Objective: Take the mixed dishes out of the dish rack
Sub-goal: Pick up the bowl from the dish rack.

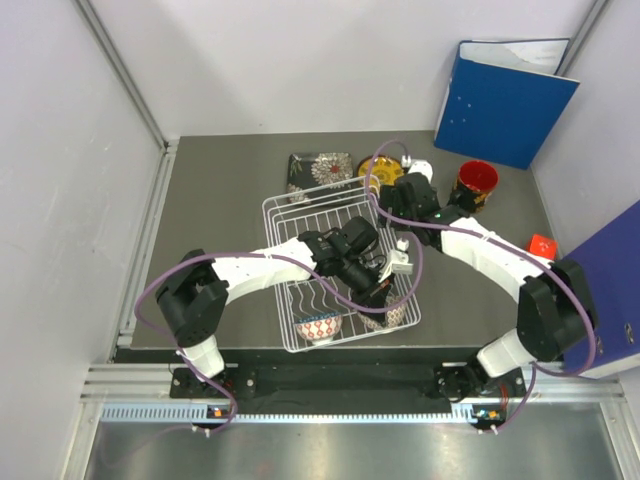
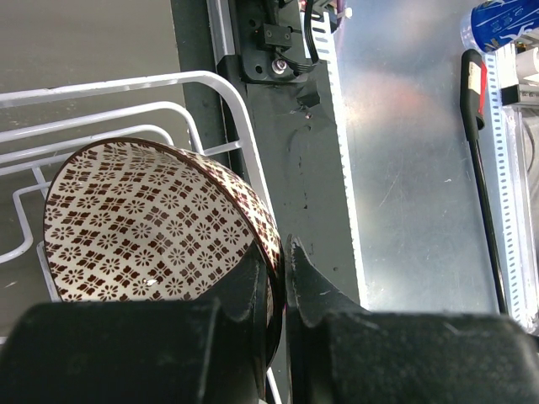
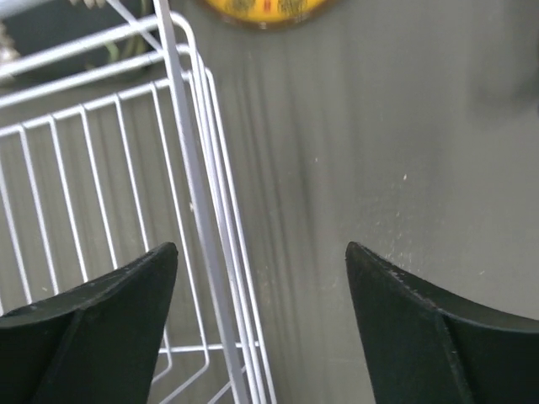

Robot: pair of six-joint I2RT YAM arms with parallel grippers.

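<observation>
The white wire dish rack (image 1: 290, 215) stands mid-table. My left gripper (image 1: 383, 297) reaches into its near right corner and is shut on the rim of a brown-and-white patterned bowl (image 2: 152, 223), one finger inside the rim and one outside (image 2: 282, 263). That bowl shows tilted in the top view (image 1: 401, 316). A second patterned bowl (image 1: 318, 327) sits in the rack's near left part. My right gripper (image 1: 392, 197) is open and empty over the rack's far right corner (image 3: 189, 168). The black floral plate (image 1: 318, 170), yellow plate (image 1: 379, 168) and red mug (image 1: 477, 184) rest on the table beyond the rack.
A blue binder (image 1: 505, 100) leans at the back right. A small red cube (image 1: 541, 244) lies at the right, near a blue wall panel (image 1: 610, 270). The yellow plate's edge (image 3: 261, 8) shows just beyond my right gripper (image 3: 261, 252). White walls enclose the table.
</observation>
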